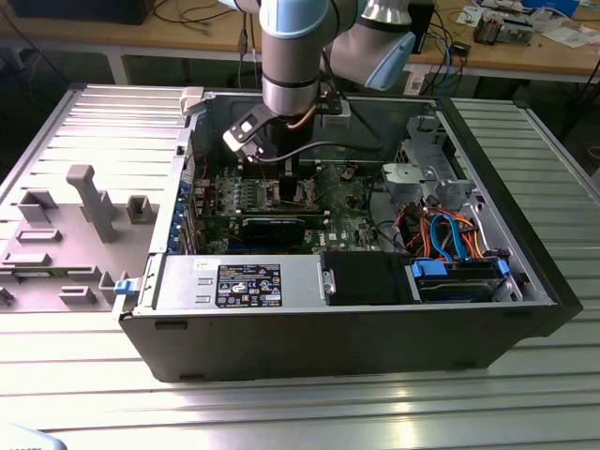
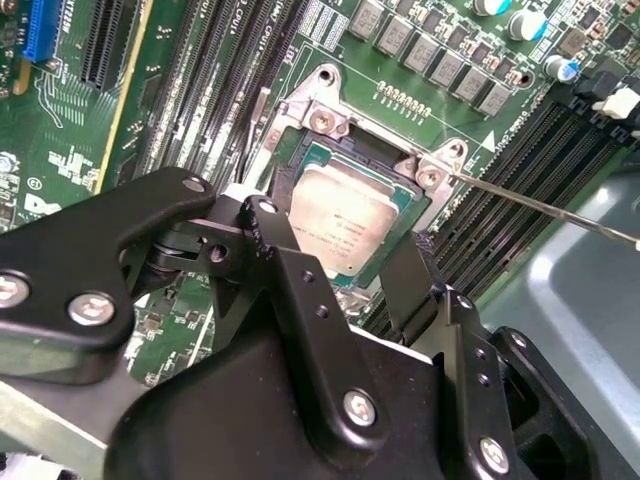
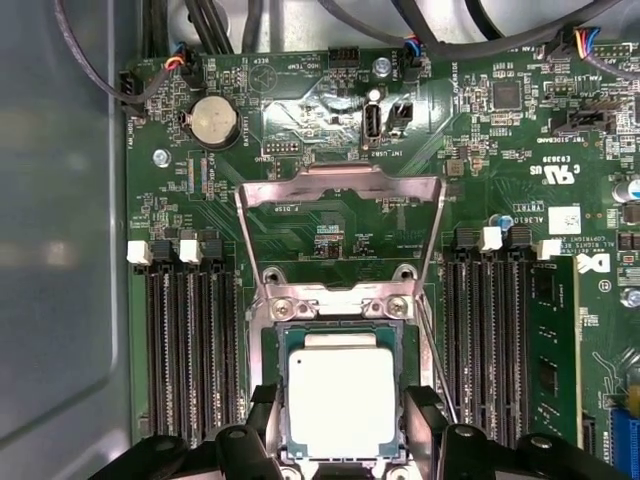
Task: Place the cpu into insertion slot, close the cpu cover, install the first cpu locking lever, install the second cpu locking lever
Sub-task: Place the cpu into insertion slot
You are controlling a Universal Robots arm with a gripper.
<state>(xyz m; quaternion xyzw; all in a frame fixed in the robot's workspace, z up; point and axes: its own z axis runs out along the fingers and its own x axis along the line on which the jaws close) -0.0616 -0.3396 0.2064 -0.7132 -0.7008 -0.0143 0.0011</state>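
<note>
In the exterior view, we see the arm reaching straight down into an open computer case that lies on its side on a ribbed metal table. The gripper hangs low over the green circuit board, with a grey fixture plate well apart at the exterior view's left. In the second wrist view, the cpu lies flat in the insertion slot, silver-grey top upward. The gripper is right over it, and its black fingers are spread apart, one on each side of the chip. We cannot tell whether either finger touches the chip's edge. A thin metal locking lever runs away from the socket's corner across the board. In the first wrist view, the cpu sits square in the insertion slot, between the parted fingers of the gripper, with a narrow dark gap showing at each side. The cpu cover stands swung up from its hinge just beyond the socket, its cut-out centre framing bare board, so the chip is uncovered. Banks of black memory slots flank the socket, and a coin battery sits farther up the board.
</note>
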